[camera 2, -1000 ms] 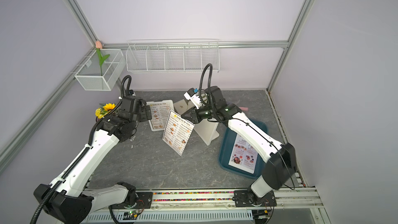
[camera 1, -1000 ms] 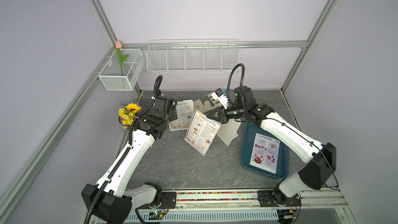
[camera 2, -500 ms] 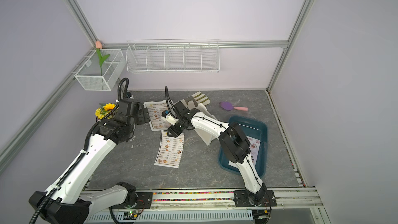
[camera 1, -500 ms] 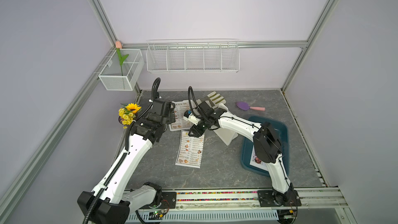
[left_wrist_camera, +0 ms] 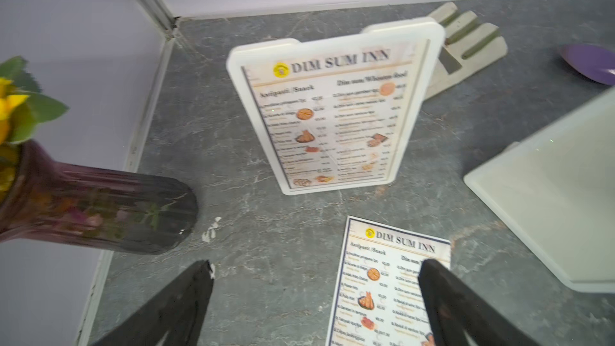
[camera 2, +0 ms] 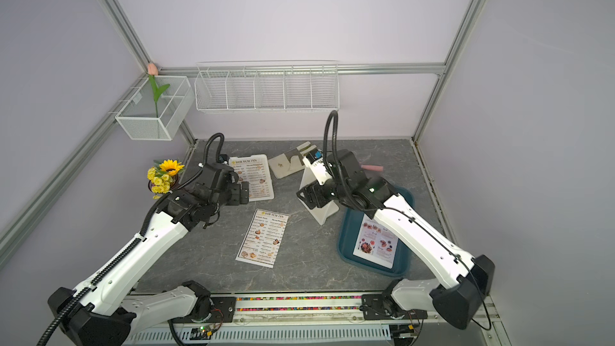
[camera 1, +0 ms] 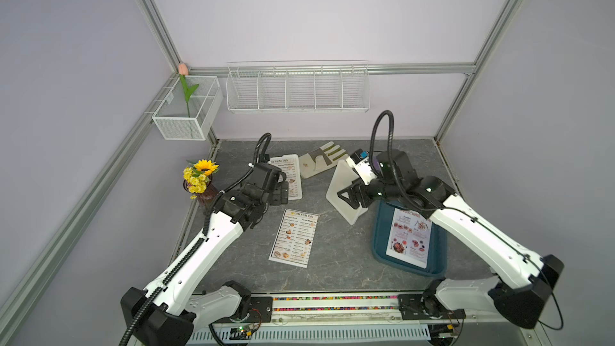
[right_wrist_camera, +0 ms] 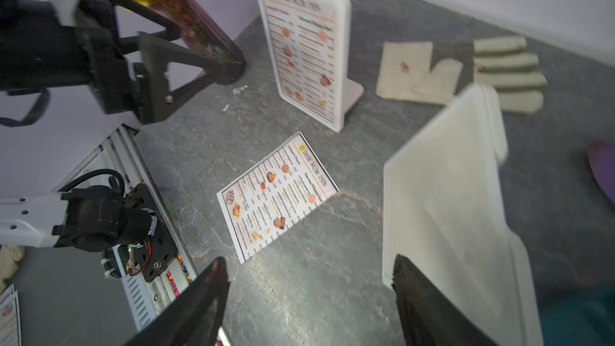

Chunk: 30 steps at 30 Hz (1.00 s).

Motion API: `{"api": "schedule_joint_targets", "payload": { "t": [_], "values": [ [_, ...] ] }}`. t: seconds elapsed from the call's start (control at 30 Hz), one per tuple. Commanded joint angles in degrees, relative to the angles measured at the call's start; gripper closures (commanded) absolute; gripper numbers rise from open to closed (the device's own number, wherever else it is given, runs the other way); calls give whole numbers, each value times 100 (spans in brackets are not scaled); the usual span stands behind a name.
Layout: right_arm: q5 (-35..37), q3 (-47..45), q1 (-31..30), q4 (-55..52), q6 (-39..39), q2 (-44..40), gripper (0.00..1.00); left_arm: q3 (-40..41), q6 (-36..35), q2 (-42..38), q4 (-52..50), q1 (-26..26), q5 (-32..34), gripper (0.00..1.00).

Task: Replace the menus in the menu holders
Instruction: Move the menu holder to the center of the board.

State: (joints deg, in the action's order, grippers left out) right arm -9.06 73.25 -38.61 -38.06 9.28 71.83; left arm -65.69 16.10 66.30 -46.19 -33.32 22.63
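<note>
1. Step in hand, as judged: refilling the empty holder [camera 1: 337,181], which stands just beside the tray [camera 1: 379,247].
2. Right gripper [right_wrist_camera: 309,259]: jaws apart, nothing held, near the tray. Left gripper [left_wrist_camera: 317,262]: jaws wide, nothing held, well apart from the tray.
3. Next: pinch the SPECIAL MENU sheet [camera 1: 411,237] in the tray by an edge and slide it in.
4. Count: two holders, one being the filled holder [left_wrist_camera: 332,111]; two DIM SUM INN menus, one being the loose menu [camera 1: 294,237] left of the tray; one SPECIAL MENU sheet visible.
</note>
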Motion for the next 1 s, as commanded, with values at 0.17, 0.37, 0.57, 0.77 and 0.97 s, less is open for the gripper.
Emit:
{"api": "schedule_joint_targets", "payload": {
  "t": [0.17, 0.37, 0.57, 0.77, 0.97],
  "values": [
    [481, -1411, 888, -1050, 725, -981, 16, 134, 216, 201, 323, -479, -373, 1],
    [466, -2054, 892, 516, 584, -963, 22, 104, 227, 265, 427, -516, -413, 1],
    [626, -1782, 911, 1107, 203, -254, 49, 76, 149, 185, 367, -518, -372, 1],
    [592, -1503, 982, 1200, 68, 229, 72, 83, 143, 124, 293, -518, -288, 1],
    [311, -1239, 987, 1384, 79, 607, 82, 70, 91, 128, 304, -519, -242, 1]
  ]
}}
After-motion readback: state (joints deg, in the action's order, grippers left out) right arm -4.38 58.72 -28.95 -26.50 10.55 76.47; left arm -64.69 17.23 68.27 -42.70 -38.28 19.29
